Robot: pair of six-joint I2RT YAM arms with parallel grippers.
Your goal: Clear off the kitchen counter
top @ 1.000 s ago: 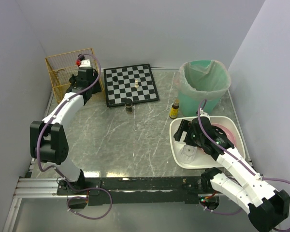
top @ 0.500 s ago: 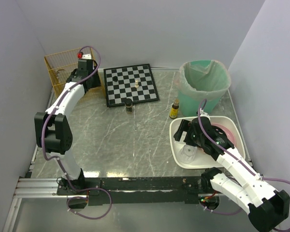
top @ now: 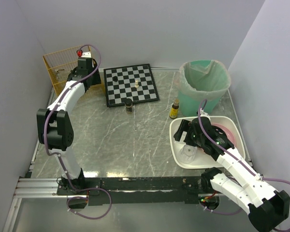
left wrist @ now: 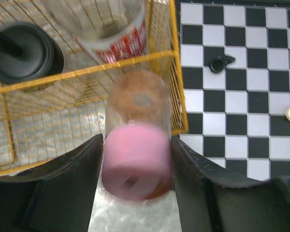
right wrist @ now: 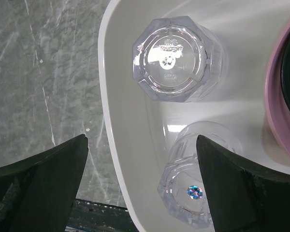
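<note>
Soft, even white light fills the overhead view, and the shadows are faint. The glossy counter (top: 135, 140) carries a pale sheen. Between the fingers (left wrist: 72, 179) of the left hand (left wrist: 137, 154), the pink-capped jar (left wrist: 137, 166) is smeared with blur, while the chessboard (left wrist: 241, 72) to its right is sharp. Below the right hand (right wrist: 141, 145), the clear glasses (right wrist: 171, 58) and the white tray (right wrist: 117, 121) show bright glare spots.
</note>
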